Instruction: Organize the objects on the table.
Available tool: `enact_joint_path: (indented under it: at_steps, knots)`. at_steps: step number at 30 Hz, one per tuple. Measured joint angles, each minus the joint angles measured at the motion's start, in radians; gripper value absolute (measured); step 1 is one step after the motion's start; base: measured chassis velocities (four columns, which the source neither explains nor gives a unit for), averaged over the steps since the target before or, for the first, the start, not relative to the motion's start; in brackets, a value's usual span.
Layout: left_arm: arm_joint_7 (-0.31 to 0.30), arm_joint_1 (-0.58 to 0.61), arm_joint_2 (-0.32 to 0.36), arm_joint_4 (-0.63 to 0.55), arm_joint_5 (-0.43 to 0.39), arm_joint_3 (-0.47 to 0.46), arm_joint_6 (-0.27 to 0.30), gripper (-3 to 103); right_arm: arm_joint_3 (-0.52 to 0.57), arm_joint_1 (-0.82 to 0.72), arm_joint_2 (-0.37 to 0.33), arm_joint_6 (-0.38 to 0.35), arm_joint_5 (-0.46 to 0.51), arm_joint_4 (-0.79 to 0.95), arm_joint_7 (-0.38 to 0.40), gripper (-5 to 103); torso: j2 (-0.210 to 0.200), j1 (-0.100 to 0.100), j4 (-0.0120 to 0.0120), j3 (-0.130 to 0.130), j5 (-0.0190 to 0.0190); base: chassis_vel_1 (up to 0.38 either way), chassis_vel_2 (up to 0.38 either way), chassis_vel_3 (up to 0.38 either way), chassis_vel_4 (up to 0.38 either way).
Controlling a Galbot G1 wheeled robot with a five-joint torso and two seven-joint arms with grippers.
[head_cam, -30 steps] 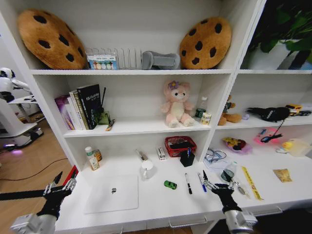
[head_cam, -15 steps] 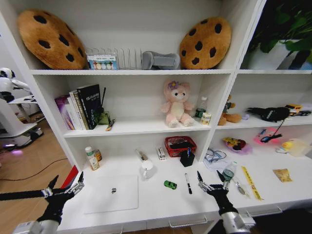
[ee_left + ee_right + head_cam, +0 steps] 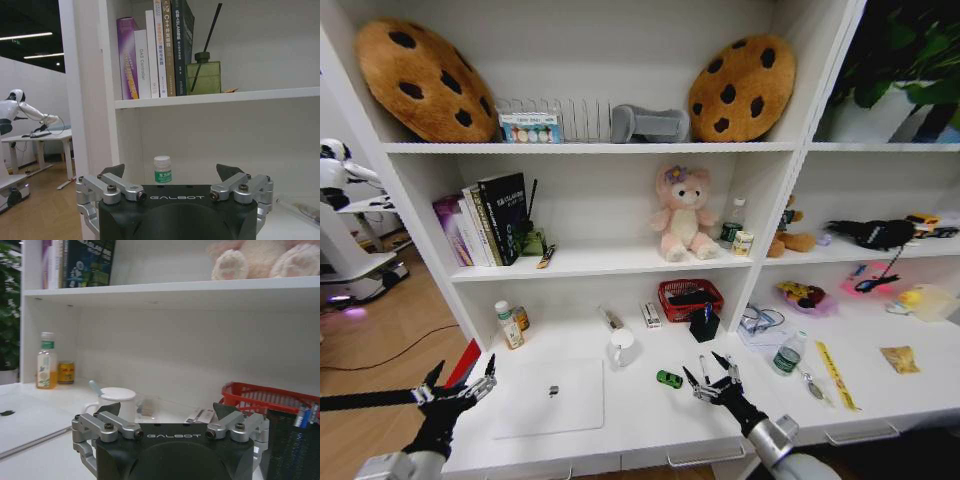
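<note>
Laptop (image 3: 549, 397) lies closed and flat on the white desk (image 3: 640, 415), toward its left end. Green toy car (image 3: 669, 379) sits to its right, just beside the right gripper (image 3: 711, 379) — fingers spread apart, hovering low over the desk where a pen's upper end (image 3: 702, 360) shows past them. Clear bottle with green label (image 3: 786, 354) stands farther right, then a yellow packet (image 3: 900, 359) near the far end. Left gripper (image 3: 458, 385) hangs off the desk's left edge, fingers also apart, holding nothing. White mug (image 3: 114, 398) stands behind the laptop.
</note>
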Motion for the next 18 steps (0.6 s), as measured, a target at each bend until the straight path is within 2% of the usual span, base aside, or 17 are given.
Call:
enact_joint_path:
  at_steps: [3, 5, 6, 8, 12, 18]
  knots:
    - [0.0, -0.001, -0.006, 0.002, 0.012, 0.002, 0.002, 100, -0.002, 0.017, -0.022, 0.008, 0.011, -0.023, -0.043, 100, 0.0, 0.0, -0.0001, 0.0, -0.0001, 0.0, 0.0, 0.0, 0.0]
    - [-0.006, -0.004, -0.013, 0.006, 0.024, 0.003, 0.002, 100, -0.007, 0.052, -0.044, 0.003, 0.044, -0.056, -0.141, 100, 0.0, 0.0, -0.0002, 0.0, 0.0001, 0.0, 0.0, 0.0, 0.0]
    - [-0.006, -0.004, -0.013, 0.006, 0.024, 0.003, 0.002, 100, -0.007, 0.052, -0.044, 0.003, 0.044, -0.056, -0.141, 100, 0.0, 0.0, -0.0002, 0.0, 0.0001, 0.0, 0.0, 0.0, 0.0]
    - [-0.006, -0.003, -0.014, 0.011, 0.026, 0.003, -0.003, 100, -0.021, 0.088, -0.058, -0.015, 0.06, -0.085, -0.222, 100, 0.0, 0.0, -0.0001, 0.0, 0.0, 0.0, 0.0, 0.0, 0.0]
    - [0.002, -0.002, -0.01, 0.013, 0.027, 0.005, -0.015, 100, -0.049, 0.132, -0.066, -0.015, 0.049, -0.122, -0.245, 100, 0.0, 0.0, -0.0003, 0.0, 0.0, 0.0, 0.0, 0.0, 0.0]
    - [0.005, 0.0, -0.008, 0.021, 0.033, 0.006, -0.02, 100, -0.094, 0.196, -0.073, -0.015, 0.037, -0.189, -0.227, 100, 0.0, 0.0, 0.0001, 0.0, 0.0, 0.0, 0.0, 0.0, 0.0]
